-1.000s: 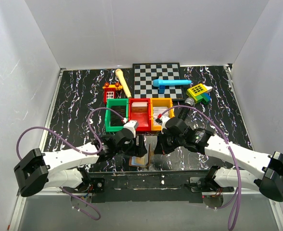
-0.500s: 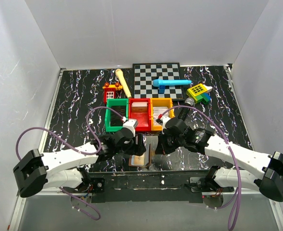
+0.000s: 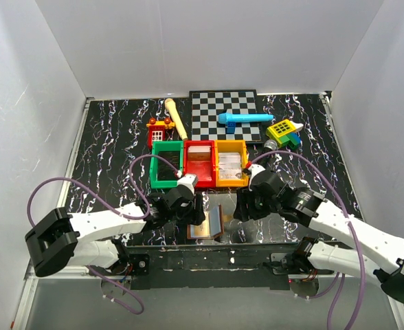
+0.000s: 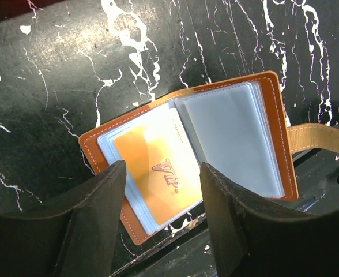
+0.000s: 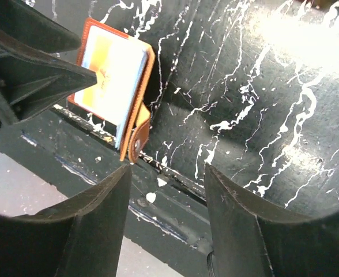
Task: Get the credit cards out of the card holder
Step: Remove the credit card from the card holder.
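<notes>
At the near edge of the table (image 3: 106,137), between the two arms: card holder (image 3: 207,224), lying open, inside up. In its left pocket, an orange card (image 4: 158,173). On its right half, clear sleeves (image 4: 230,138). Off that side, a tan strap (image 4: 322,137) across the edge rail. Over the holder, left gripper (image 4: 164,168), jaws apart, straddling the card; contact not clear. Beside it, right gripper (image 5: 168,172), jaws apart, gripping nothing, above the rail. Just beyond both wrists, closing off the far side: green bin (image 3: 164,183), red bin (image 3: 200,183), orange bin (image 3: 231,142). Further back: chessboard (image 3: 209,110), blue tool (image 3: 247,119), wooden stick (image 3: 178,120), toy house (image 3: 159,132).
</notes>
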### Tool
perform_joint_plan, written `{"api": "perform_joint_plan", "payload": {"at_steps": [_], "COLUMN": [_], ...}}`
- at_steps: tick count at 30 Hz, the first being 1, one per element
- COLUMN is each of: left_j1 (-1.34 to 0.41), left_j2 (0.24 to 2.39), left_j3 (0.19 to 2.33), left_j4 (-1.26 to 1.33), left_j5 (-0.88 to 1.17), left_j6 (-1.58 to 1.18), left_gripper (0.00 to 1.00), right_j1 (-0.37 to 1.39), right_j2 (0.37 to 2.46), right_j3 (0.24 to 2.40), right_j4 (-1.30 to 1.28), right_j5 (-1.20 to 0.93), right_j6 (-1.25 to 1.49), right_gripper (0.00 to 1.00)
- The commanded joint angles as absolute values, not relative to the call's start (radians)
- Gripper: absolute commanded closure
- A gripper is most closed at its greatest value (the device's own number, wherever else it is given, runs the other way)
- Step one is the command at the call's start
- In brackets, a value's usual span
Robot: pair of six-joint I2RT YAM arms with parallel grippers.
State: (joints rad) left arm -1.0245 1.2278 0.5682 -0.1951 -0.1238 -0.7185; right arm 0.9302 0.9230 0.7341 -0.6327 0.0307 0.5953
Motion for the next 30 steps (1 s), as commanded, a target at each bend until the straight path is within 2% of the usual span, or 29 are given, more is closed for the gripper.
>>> {"api": "perform_joint_plan", "payload": {"at_steps": [1,4,6,8,14,18,30], "left_j1": [-1.028,-1.029,-1.028,-1.028,-1.029,-1.029,-1.029], "left_j2": [1.158,1.123,1.106,1.095,1.081,1.13,1.252], "left_j3": [0.549,0.531,0.523,0.509,0.448,0.426,0.42], "left_j4": [-0.181,-0.17,-0.172,-0.17,-0.124,-0.083,-0.087], "left_j5": [-0.153,-0.155,-0.149,-0.14,-0.124,-0.117,-0.147], "left_j6": [-0.732,-0.744,-0.75,-0.755,-0.741,-0.749,-0.793], "left_gripper": [0.47,0.48,0.5,0.51,0.6,0.67,0.72], "right_j1": [0.93,0.93,0.934,0.946,0.953,0.948,0.885], "right_j2": [0.893,0.948,1.026,1.098,1.279,1.345,1.465], "right_j3": [0.845,0.831,0.833,0.836,0.799,0.747,0.71], "right_j4": [-0.634,-0.458,-0.367,-0.293,-0.247,-0.256,-0.296], "right_j5": [0.008,-0.182,-0.267,-0.333,-0.371,-0.315,-0.307], "right_j6": [0.557,0.586,0.613,0.624,0.615,0.646,0.698], "right_gripper": [0.39,0.54,0.68,0.74,0.75,0.78,0.77]}}
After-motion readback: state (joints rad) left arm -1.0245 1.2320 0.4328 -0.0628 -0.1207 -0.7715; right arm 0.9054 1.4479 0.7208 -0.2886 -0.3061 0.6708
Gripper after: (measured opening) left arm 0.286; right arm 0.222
